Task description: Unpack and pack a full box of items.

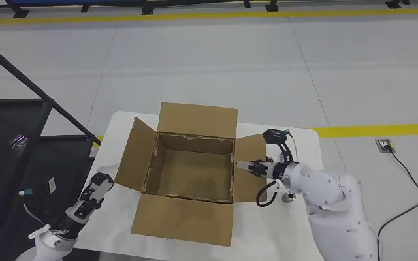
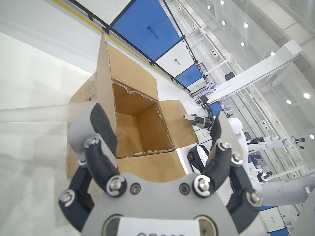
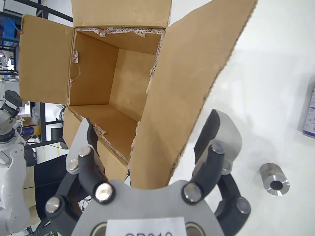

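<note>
An open cardboard box (image 1: 189, 173) stands in the middle of the white table (image 1: 124, 124), all flaps folded outward; its inside (image 3: 98, 79) looks bare. My right gripper (image 1: 251, 168) hovers at the box's right flap (image 3: 187, 74). It is open (image 3: 150, 133), with the flap's edge between its fingers and no visible contact. My left gripper (image 1: 99, 188) is at the table's front left corner, open (image 2: 160, 126) and holding nothing, facing the box (image 2: 137, 121) from a short way off. The right gripper (image 2: 194, 119) also appears beyond the box in the left wrist view.
A short metal cylinder (image 3: 274, 179) lies on the table beside the right gripper, also seen by the right arm (image 1: 285, 197). The edge of a printed package (image 3: 310, 109) lies farther along the table. A black frame (image 1: 39, 98) stands left of the table.
</note>
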You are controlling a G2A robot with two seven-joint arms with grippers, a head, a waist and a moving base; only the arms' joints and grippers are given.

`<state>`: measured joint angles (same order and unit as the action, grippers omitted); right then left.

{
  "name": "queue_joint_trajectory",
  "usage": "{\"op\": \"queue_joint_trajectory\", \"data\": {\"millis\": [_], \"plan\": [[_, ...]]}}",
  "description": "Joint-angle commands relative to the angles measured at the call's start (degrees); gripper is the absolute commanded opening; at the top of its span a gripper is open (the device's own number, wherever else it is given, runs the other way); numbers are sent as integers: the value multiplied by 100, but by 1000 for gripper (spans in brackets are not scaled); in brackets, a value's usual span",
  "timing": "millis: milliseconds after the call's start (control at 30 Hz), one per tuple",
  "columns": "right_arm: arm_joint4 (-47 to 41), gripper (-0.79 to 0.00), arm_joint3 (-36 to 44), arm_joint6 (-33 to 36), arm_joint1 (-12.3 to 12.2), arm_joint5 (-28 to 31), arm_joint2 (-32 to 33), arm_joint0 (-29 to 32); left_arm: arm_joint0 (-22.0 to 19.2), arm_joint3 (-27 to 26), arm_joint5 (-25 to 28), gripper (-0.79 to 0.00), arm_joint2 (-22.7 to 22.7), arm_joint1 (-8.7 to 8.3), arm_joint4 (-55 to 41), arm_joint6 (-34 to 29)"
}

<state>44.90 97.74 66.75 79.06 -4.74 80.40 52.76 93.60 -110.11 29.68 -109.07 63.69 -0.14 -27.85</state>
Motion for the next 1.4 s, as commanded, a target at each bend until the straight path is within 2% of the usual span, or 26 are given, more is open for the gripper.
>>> {"op": "queue_joint_trajectory", "data": {"millis": [0,167,233,467,533,967,1067,1200,1367], "plan": [[60,0,-85,-39,6,-53,-157,-93,-1,-8,-3,0,12,-2,17,3],[400,0,-170,-152,-8,-139,-381,-297,1,-1,-6,0,33,-7,34,3],[795,0,-51,-250,-37,-226,-366,-343,-1,7,-11,0,43,-10,26,-3],[1558,0,771,-588,-152,-444,154,-193,-59,-28,-76,0,67,-25,66,-55],[1475,0,838,-522,-168,-555,323,-172,-80,-52,-109,0,78,-30,83,-68],[1501,0,778,-673,-170,-436,220,-115,-196,-42,-243,0,185,-41,162,30],[2264,0,281,-796,-195,-750,183,-336,-140,-15,-233,0,106,-40,123,127],[3139,0,-858,-675,-220,-1029,98,-841,-23,73,-235,0,-9,-45,109,134],[3518,0,-2419,-575,-221,-971,-22,-1442,44,71,-234,0,-77,-49,79,131]]}}
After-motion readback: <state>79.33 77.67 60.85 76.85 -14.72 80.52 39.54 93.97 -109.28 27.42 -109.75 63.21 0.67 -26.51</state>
